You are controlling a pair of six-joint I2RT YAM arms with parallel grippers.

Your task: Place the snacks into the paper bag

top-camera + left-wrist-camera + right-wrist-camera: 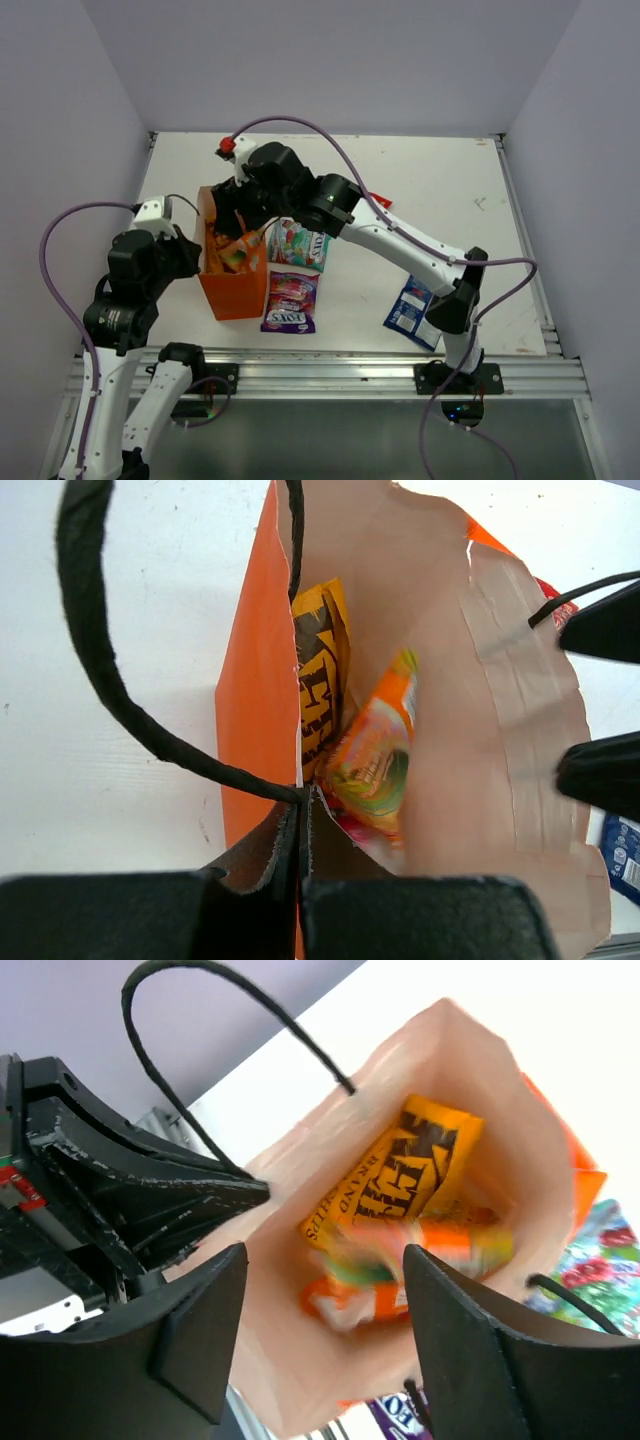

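Toward the near-left corner of the table [420, 180], the left gripper [303, 825] pinches the rim of the paper bag [232, 295], which stands upright, orange with a pale lining and dark cord handles; inside sit the Honey Dijon bag [318, 690] and an orange packet [375, 760], under the right gripper [322, 1260], jaws spread and empty. Two snacks look packed; left outside are the teal Fox's packet [300, 245] against the bag, the purple Fox's packet [291, 300] by the near edge, and the blue-white packet [410, 312] farther right.
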